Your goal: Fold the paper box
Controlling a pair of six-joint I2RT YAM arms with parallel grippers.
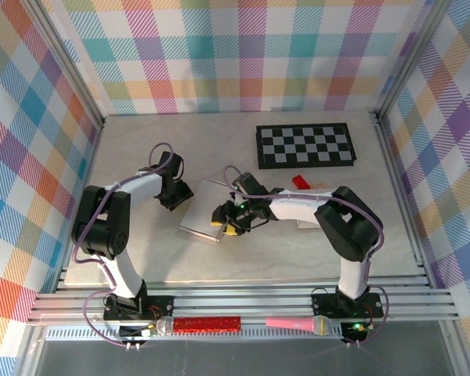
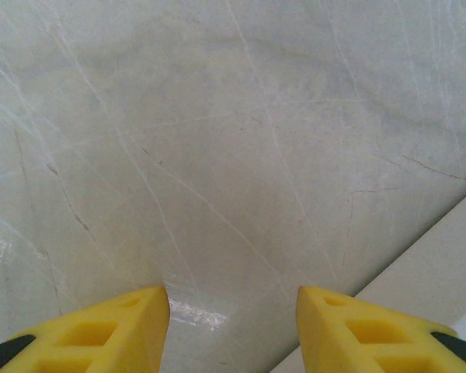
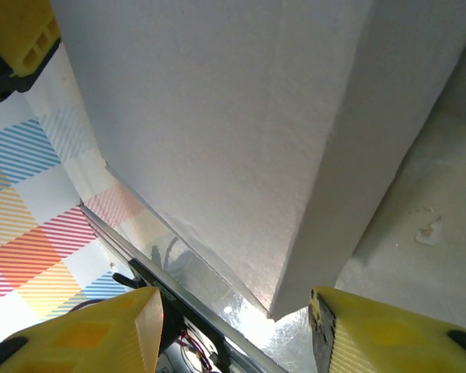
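The paper box [image 1: 204, 210] is a flat, pale grey-white folded piece lying mid-table between the two arms. My left gripper [image 1: 175, 194] is at its upper left edge, open, fingers [image 2: 101, 334] over bare table, with a corner of the box [image 2: 443, 264] at the lower right of the left wrist view. My right gripper [image 1: 225, 219] is at the box's right edge, open. In the right wrist view the white box [image 3: 241, 132] with a crease fills the top, its lower corner [image 3: 283, 311] between the yellow fingers [image 3: 85, 334] without being clamped.
A black-and-white checkerboard [image 1: 304, 146] lies at the back right. A small red object [image 1: 300, 182] and a pale flat piece [image 1: 309, 223] sit by the right arm. A red glittery microphone [image 1: 200, 324] and a pink one [image 1: 298, 323] rest on the front rail.
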